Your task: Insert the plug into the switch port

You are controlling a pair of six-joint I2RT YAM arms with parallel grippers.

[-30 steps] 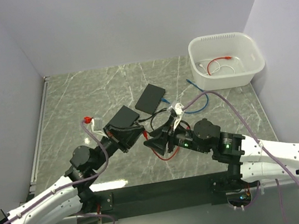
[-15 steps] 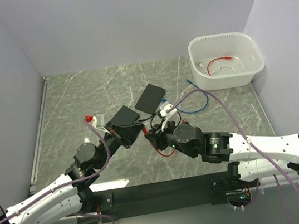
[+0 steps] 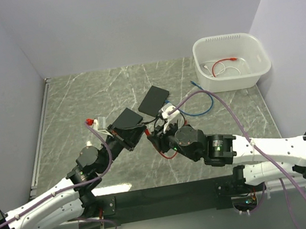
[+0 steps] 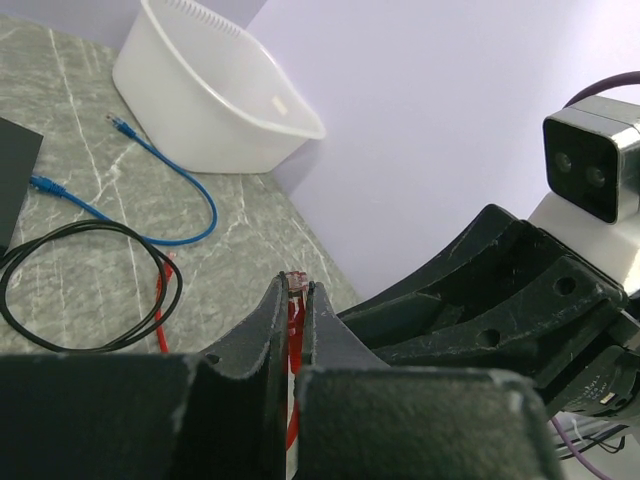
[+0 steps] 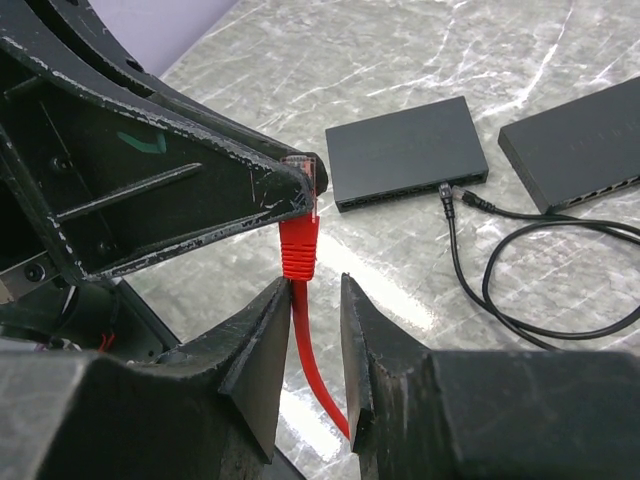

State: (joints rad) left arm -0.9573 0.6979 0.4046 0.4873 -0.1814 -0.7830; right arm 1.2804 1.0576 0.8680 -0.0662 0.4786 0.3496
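Right arm has moved only a little over the last second, keeping the right gripper [image 5: 315, 300] right up against the left gripper [image 4: 296, 310]. The left arm has shifted only slightly, toward 10 o'clock. Left gripper: jaws closed on the plug [image 5: 299, 240], pinched at the very fingertips. The plug's clear tip sits level with the finger ends and its red boot sticks out on the other side. Plug is held above the table [image 3: 71, 103] near centre, apart from both switches and not in any port. Near switch [image 5: 405, 150] lies flat just at 11 o'clock of the two grippers in the overhead view. A black cable [image 5: 500, 295] is plugged into its edge and loops over the marble. Far switch [image 3: 154, 99] lies flat at 12 o'clock of centre, close to the first but not touching it. Right gripper: jaws parted a little, straddling the red cable [image 5: 312, 350] just behind the boot. The cable runs along one finger, with a clear gap to the other. More red cable loops on the table under the right wrist. Blue cable [image 3: 203, 94] curls at 1 o'clock. White tub [image 3: 259, 55] stands at 2 o'clock in the far right corner, with thin red and white leads inside.
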